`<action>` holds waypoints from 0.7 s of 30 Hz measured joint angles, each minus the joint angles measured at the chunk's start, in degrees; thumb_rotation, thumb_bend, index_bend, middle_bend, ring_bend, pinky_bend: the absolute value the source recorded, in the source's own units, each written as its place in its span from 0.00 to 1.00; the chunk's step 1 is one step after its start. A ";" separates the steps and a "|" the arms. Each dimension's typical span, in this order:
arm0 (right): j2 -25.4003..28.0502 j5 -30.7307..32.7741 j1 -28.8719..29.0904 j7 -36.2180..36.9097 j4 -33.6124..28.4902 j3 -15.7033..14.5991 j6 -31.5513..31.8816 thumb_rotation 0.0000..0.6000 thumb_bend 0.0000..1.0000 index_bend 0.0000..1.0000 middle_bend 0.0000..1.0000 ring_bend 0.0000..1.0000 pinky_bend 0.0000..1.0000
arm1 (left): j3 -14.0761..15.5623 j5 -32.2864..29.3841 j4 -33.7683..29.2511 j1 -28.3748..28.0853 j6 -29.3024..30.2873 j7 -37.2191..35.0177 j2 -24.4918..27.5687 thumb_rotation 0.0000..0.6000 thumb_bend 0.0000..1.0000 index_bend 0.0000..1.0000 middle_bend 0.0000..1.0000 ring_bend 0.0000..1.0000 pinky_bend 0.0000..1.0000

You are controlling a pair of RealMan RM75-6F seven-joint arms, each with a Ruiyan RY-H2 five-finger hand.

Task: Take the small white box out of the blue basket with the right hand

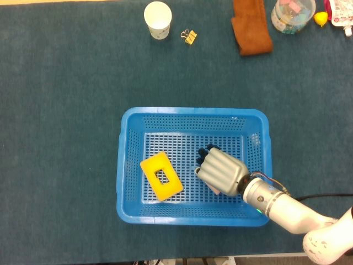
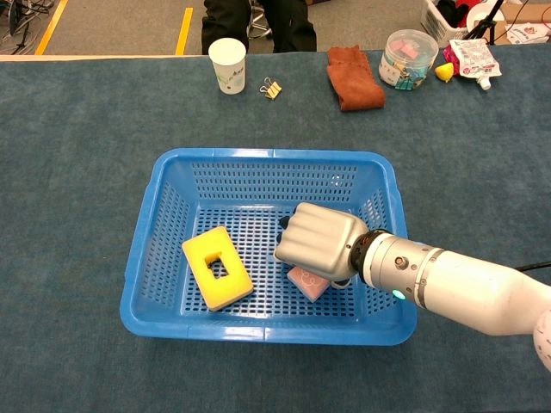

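Note:
The blue basket (image 2: 267, 156) sits in the middle of the table, also seen from above in the head view as the blue basket (image 1: 193, 113). My right hand (image 2: 318, 242) is down inside its right half, fingers curled over the small white box (image 2: 306, 284). The box has a pinkish top and lies on the basket floor, mostly hidden under the hand. Fingers close on its left side and the thumb on its right. In the head view the right hand (image 1: 221, 171) covers nearly all of the box. My left hand shows in neither view.
A yellow block with a rectangular hole (image 2: 217, 268) lies in the basket's left half. Along the far edge stand a paper cup (image 2: 227, 64), a binder clip (image 2: 272, 89), a brown cloth (image 2: 353, 79) and a clear tub (image 2: 407, 58).

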 measured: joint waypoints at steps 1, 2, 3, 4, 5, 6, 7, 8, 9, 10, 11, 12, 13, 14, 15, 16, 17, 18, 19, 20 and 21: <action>-0.04 -0.05 -0.04 0.07 0.06 0.02 0.04 1.00 0.19 0.48 0.37 0.22 0.37 | 0.00 -0.02 -0.02 0.00 -0.04 0.03 -0.02 1.00 0.23 0.33 0.32 0.23 0.24; -0.06 -0.15 -0.04 0.06 0.14 0.02 0.07 1.00 0.20 0.48 0.37 0.22 0.37 | 0.01 -0.04 -0.03 0.02 -0.04 0.06 -0.04 1.00 0.23 0.33 0.32 0.23 0.24; -0.08 -0.25 -0.04 0.03 0.26 0.01 0.10 1.00 0.20 0.49 0.37 0.22 0.37 | 0.01 -0.06 0.00 0.02 -0.07 0.05 -0.06 1.00 0.23 0.33 0.32 0.23 0.24; -0.11 -0.29 -0.05 0.07 0.33 0.03 0.12 1.00 0.20 0.49 0.37 0.22 0.37 | 0.01 -0.06 0.04 0.03 -0.06 0.06 -0.08 1.00 0.23 0.33 0.32 0.23 0.24; -0.13 -0.31 -0.07 0.16 0.38 0.06 0.11 1.00 0.20 0.49 0.37 0.22 0.37 | 0.01 -0.07 0.02 0.07 -0.03 0.08 -0.08 1.00 0.23 0.33 0.32 0.23 0.24; -0.14 -0.35 -0.08 0.33 0.41 0.12 0.07 1.00 0.20 0.49 0.37 0.22 0.37 | -0.01 -0.13 0.04 0.11 0.02 0.11 -0.09 1.00 0.23 0.33 0.32 0.23 0.24; -0.13 -0.43 -0.10 0.50 0.41 0.21 0.06 1.00 0.20 0.49 0.37 0.22 0.37 | -0.04 -0.20 0.06 0.13 0.03 0.14 -0.10 1.00 0.23 0.33 0.32 0.23 0.24; -0.08 -0.58 -0.12 0.75 0.38 0.33 0.05 1.00 0.20 0.50 0.37 0.22 0.37 | -0.07 -0.24 0.07 0.14 0.05 0.16 -0.11 1.00 0.23 0.33 0.32 0.23 0.24; 0.09 -0.85 -0.17 1.22 0.20 0.55 0.09 1.00 0.20 0.50 0.37 0.22 0.37 | -0.11 -0.29 0.07 0.15 0.06 0.20 -0.13 1.00 0.23 0.33 0.32 0.23 0.24; 0.34 -1.13 -0.21 1.68 -0.09 0.80 0.16 1.00 0.20 0.50 0.38 0.22 0.37 | -0.12 -0.33 0.04 0.16 0.07 0.24 -0.12 1.00 0.23 0.33 0.32 0.23 0.24; 0.73 -1.53 -0.26 2.18 -0.55 1.10 0.32 1.00 0.20 0.50 0.38 0.22 0.37 | -0.13 -0.35 0.02 0.17 0.05 0.27 -0.09 1.00 0.23 0.33 0.32 0.23 0.24; 1.48 -2.27 -0.35 2.96 -1.37 1.60 0.67 1.00 0.21 0.50 0.38 0.22 0.37 | -0.14 -0.39 -0.01 0.16 0.01 0.35 -0.04 1.00 0.23 0.33 0.32 0.23 0.24; 2.18 -2.84 -0.44 3.62 -2.08 2.01 1.00 1.00 0.21 0.50 0.38 0.22 0.37 | -0.16 -0.43 -0.05 0.14 -0.03 0.42 0.02 1.00 0.23 0.33 0.32 0.23 0.24; 2.99 -3.33 -0.55 4.37 -2.89 2.46 1.36 1.00 0.21 0.50 0.38 0.22 0.37 | -0.23 -0.47 -0.10 0.07 -0.09 0.46 0.05 1.00 0.23 0.33 0.32 0.23 0.24; 4.23 -4.03 -0.73 5.48 -4.10 3.13 1.90 1.00 0.21 0.50 0.38 0.22 0.37 | -0.36 -0.52 -0.18 -0.06 -0.18 0.53 0.09 1.00 0.23 0.33 0.32 0.23 0.24; 5.29 -4.64 -0.89 6.33 -5.02 3.62 2.40 1.00 0.20 0.50 0.38 0.22 0.37 | -0.39 -0.52 -0.23 -0.09 -0.20 0.56 0.14 1.00 0.23 0.33 0.32 0.23 0.24; 6.44 -5.27 -1.10 7.20 -5.97 4.11 2.94 1.00 0.20 0.50 0.38 0.22 0.37 | -0.43 -0.50 -0.26 -0.14 -0.25 0.58 0.19 1.00 0.23 0.33 0.32 0.23 0.24; 8.06 -6.10 -1.42 8.39 -7.25 4.75 3.74 1.00 0.20 0.50 0.38 0.22 0.37 | -0.48 -0.47 -0.28 -0.26 -0.38 0.58 0.27 1.00 0.23 0.33 0.32 0.23 0.24; 9.33 -6.73 -1.70 9.26 -8.17 5.21 4.41 1.00 0.20 0.50 0.38 0.22 0.37 | -0.52 -0.44 -0.28 -0.36 -0.50 0.57 0.32 1.00 0.23 0.33 0.32 0.23 0.24; 10.63 -7.31 -2.04 10.11 -9.04 5.65 5.12 1.00 0.20 0.50 0.38 0.22 0.37 | -0.56 -0.42 -0.29 -0.46 -0.63 0.53 0.37 1.00 0.23 0.33 0.32 0.23 0.24; 12.46 -7.99 -2.55 11.20 -10.16 6.17 6.12 1.00 0.20 0.50 0.38 0.22 0.37 | -0.61 -0.37 -0.29 -0.59 -0.79 0.47 0.45 1.00 0.23 0.33 0.32 0.23 0.24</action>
